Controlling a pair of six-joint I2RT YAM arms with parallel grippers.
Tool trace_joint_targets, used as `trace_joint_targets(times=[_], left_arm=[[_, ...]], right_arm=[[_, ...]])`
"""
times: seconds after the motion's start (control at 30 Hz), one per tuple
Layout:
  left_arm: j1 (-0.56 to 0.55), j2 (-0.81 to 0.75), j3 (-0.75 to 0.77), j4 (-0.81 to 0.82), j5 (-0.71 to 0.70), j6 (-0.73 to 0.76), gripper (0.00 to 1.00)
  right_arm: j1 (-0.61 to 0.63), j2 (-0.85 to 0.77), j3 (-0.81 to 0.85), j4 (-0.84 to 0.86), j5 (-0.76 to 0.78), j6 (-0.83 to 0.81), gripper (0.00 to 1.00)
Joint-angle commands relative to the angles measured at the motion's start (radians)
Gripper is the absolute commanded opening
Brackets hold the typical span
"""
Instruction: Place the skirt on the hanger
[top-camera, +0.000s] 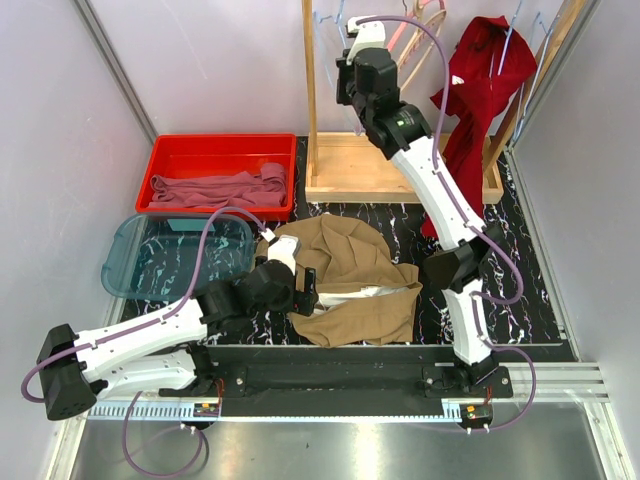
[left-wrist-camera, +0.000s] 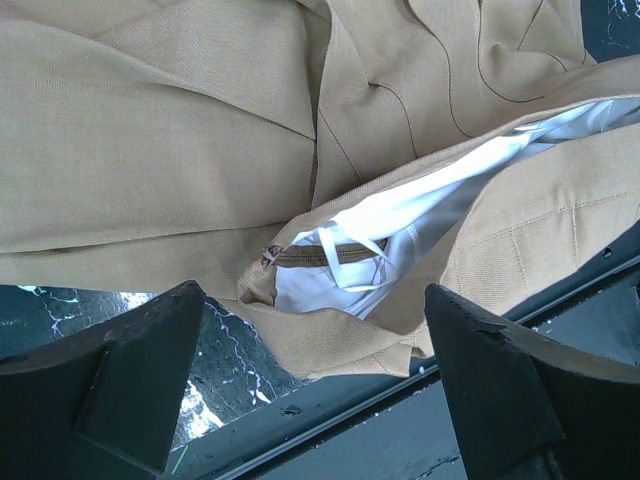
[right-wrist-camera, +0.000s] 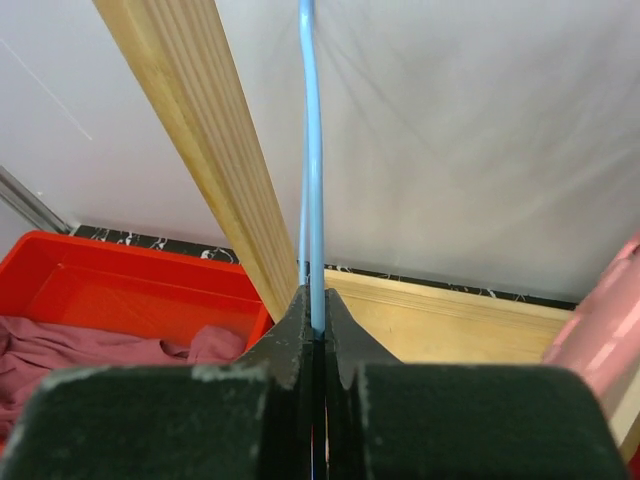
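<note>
The R gripper (top-camera: 348, 78) is up at the wooden rack (top-camera: 400, 175), near its left post (right-wrist-camera: 200, 130), and its jaws are pressed together on the thin light-blue wire of the hanger (right-wrist-camera: 313, 150); in the R wrist view the wire runs straight up from between the black fingers (right-wrist-camera: 290, 340), just right of that post. A thick pink hanger (right-wrist-camera: 600, 320) shows near the rack's middle. The skirt (top-camera: 345, 280) lies crumpled on the dark marbled table (top-camera: 530, 250), just in front of the rack base, not touching it. The L gripper (top-camera: 305, 288) is low over the skirt edge which is in front of the rack's left post; jaws are wide apart w/ nothing between them, and the L wrist view shows tan cloth (left-wrist-camera: 200, 150), white lining (left-wrist-camera: 400, 215) and a zipper end. Left of the rack sits a red bin (top-camera: 225, 139) w/ mauve cloth (top-camera: 215, 188). A dark red garment (top-camera: 485, 80) hangs at the rack's right end.
</note>
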Motion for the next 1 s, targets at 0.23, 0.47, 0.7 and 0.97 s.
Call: trace_joint_targets(times=[0.23, 0.47, 0.7, 0.97], left_arm=[[0.007, -0.001, 0.007, 0.026, -0.043, -0.001, 0.96], [0.008, -0.015, 0.018, 0.013, -0.057, -0.007, 0.97], [0.013, -0.03, 0.032, -0.006, -0.077, -0.002, 0.98], [0.017, -0.045, 0.047, -0.021, -0.066, 0.002, 0.98]], right_arm=[[0.001, -0.275, -0.073, -0.002, -0.101, -0.021, 0.0], [0.014, -0.433, -0.146, -0.244, -0.261, -0.021, 0.0], [0.015, -0.772, -0.577, -0.255, -0.436, -0.029, 0.0], [0.014, -1.176, -1.169, -0.205, -0.612, -0.081, 0.0]])
